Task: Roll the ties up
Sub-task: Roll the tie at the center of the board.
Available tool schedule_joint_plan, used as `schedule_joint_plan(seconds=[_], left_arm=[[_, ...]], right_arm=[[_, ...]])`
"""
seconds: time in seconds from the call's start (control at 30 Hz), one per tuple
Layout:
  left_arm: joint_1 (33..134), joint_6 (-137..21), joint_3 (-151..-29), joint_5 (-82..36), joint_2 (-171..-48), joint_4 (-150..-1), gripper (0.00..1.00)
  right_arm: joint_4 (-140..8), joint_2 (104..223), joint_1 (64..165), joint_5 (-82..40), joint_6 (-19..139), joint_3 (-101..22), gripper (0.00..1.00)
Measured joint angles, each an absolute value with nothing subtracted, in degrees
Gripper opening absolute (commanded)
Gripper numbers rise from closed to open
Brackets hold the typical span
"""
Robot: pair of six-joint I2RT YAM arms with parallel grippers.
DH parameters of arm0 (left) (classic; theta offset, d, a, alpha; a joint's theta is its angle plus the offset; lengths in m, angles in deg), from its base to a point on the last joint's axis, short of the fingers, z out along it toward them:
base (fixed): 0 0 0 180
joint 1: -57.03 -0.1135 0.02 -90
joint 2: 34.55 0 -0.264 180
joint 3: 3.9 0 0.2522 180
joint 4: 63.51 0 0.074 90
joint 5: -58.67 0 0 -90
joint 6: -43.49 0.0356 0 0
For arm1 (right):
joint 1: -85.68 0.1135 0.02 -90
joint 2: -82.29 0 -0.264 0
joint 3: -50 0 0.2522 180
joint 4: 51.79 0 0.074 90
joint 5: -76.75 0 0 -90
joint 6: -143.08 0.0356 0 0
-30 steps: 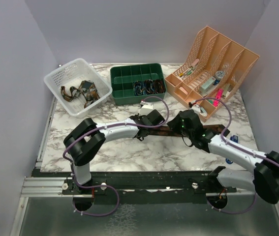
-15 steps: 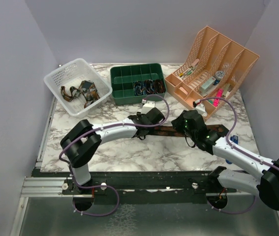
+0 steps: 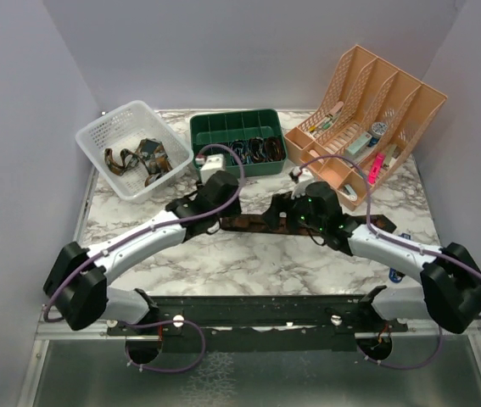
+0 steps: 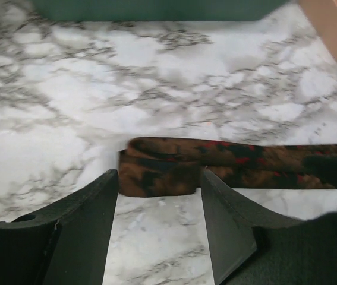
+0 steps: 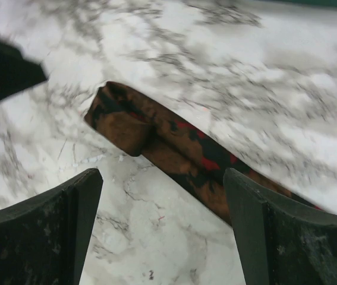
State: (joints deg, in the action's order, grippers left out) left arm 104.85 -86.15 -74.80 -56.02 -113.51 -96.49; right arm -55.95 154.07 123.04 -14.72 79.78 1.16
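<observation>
As the tie (image 4: 156, 175) lies folded between its fingers (image 4: 85, 225), left pincer (image 4: 159, 185) apart, right pincer (image 5: 162, 178) apart nearby.

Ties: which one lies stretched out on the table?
The dark brown tie across the table, one end folded over. The rest sit bunched in the white basket or the green tray.

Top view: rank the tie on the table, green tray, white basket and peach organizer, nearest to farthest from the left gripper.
1. tie, on the table right under the left gripper.
2. green tray, just behind.
3. white basket, back left.
4. peach organizer, far back right.
</observation>
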Motion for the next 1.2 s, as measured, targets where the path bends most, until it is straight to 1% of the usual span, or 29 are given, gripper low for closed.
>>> schedule_joint_plan(seconds=[0.2, 0.27, 0.37, 0.4, 0.47, 0.53, 0.6, 0.8, 0.83, 0.9, 1.2], left_arm=[[92.1, -88.1, -63.6, -51.1, -104.2, -97.0, 0.62], [90.2, -88.3, -62.0, -49.7, -102.3, -97.3, 0.63], [88.1, -88.4, -60.8, -47.8, -100.2, -97.5, 0.63], [87.3, -88.4, -60.6, -46.9, -99.6, -97.6, 0.64], [85.9, -88.4, -60.2, -46.4, -98.9, -98.1, 0.71], [84.4, -88.2, -59.6, -45.8, -97.9, -98.4, 0.75], [83.6, -87.9, -58.8, -45.4, -96.5, -98.7, 0.77], [82.0, -86.9, -57.4, -44.3, -94.2, -99.3, 0.77], [81.6, -86.7, -57.3, -44.1, -94.2, -99.3, 0.77], [81.2, -86.4, -57.2, -43.7, -94.2, -99.5, 0.77], [80.4, -85.7, -57.2, -42.6, -94.2, -99.7, 0.77]], right_arm=[[-49.0, 163.4, 123.1, -36.0, 51.4, -3.3, 0.94], [-48.6, 167.8, 123.1, -43.4, 42.0, -6.5, 0.93], [-49.6, 175.4, 123.1, -51.7, 32.8, -13.4, 0.91], [-49.9, 177.9, 123.1, -53.6, 30.8, -15.8, 0.91], [-50.1, 182.2, 123.1, -56.5, 27.8, -19.4, 0.92], [-50.0, 185.0, 123.2, -58.4, 26.3, -21.1, 0.92], [-50.8, 187.3, 123.5, -59.8, 24.5, -22.4, 0.92], [-52.9, 192.3, 125.8, -61.2, 20.3, -24.8, 0.91], [-53.2, 193.1, 126.0, -61.2, 20.0, -25.4, 0.94], [-53.1, 194.3, 126.6, -60.8, 19.6, -25.6, 0.95], [-51.8, 194.9, 126.8, -57.4, 18.1, -25.6, 0.95]])
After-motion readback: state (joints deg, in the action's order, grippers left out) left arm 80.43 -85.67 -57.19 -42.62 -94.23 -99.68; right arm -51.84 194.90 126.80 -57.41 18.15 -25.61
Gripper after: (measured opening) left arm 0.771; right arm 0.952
